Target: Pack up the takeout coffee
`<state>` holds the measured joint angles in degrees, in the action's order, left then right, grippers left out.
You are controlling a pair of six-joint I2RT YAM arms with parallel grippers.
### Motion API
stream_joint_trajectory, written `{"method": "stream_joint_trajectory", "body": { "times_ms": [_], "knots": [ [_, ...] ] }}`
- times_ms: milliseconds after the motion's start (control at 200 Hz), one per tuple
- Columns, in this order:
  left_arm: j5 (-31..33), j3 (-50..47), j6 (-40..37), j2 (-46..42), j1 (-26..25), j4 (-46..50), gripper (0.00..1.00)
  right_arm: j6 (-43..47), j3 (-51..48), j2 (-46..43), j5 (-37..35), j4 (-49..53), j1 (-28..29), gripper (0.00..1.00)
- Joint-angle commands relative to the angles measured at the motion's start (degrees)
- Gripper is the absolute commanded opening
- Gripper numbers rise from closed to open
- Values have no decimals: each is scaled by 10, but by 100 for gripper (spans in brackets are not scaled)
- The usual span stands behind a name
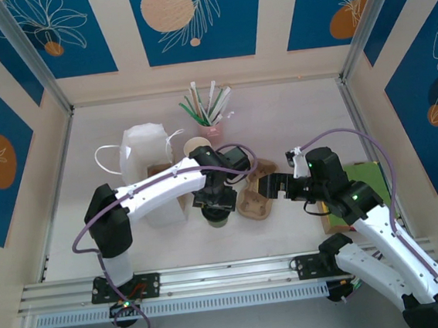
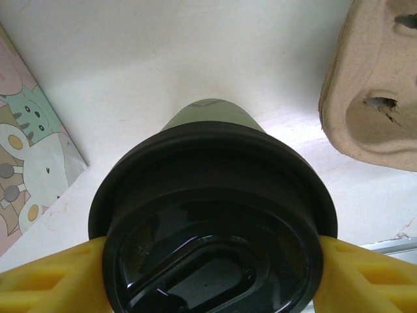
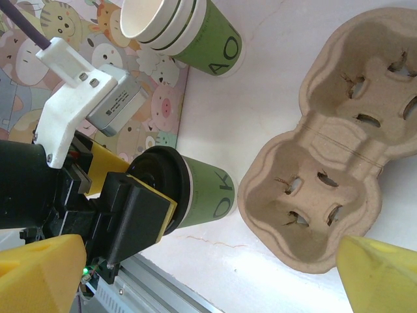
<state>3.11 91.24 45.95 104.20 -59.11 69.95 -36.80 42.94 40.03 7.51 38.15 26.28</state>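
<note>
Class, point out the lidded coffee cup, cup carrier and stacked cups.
lidded coffee cup [image 3: 207,195], right wrist view, green side wall.
cup carrier [image 3: 339,150], right wrist view, middle ridge.
stacked cups [image 3: 210,39], right wrist view, green outer wall.

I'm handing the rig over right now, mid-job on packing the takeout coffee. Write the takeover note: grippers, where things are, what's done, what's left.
Left gripper: jaws straddle the black lid of the takeout coffee, with the fingers at its rim. A firm grip cannot be confirmed.
Right gripper: jaws wide open and empty, close to the pulp cup carrier.
Things: the coffee stands upright on the table beside the carrier, not in it. The carrier wells are empty. The white bag is behind the left arm.
Done: cup reached, nothing packed.
Left: secure the grip, lift, and probably seat the cup in a carrier well.
</note>
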Motion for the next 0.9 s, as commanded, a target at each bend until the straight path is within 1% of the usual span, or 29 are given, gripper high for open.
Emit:
{"method": "stream_joint_trajectory", "body": {
  "times_ms": [0, 120, 500, 695, 895],
  "knots": [
    [-8, 7, -6, 8, 0, 14, 66, -6, -5, 1, -2, -4, 1, 99],
    [-8, 16, -8, 7, 0, 20, 63, -6, -7, 1, -2, -6, 0, 99],
    [-10, 40, -7, -6, 0, 37, 63, -4, -1, 5, 1, -6, -1, 99],
    [3, 95, -8, -11, -2, 76, 63, 0, 5, 5, 5, -9, -2, 99],
    [34, 166, -7, -22, -2, 125, 63, 4, 11, 2, 17, -16, -3, 99]
  ]
}}
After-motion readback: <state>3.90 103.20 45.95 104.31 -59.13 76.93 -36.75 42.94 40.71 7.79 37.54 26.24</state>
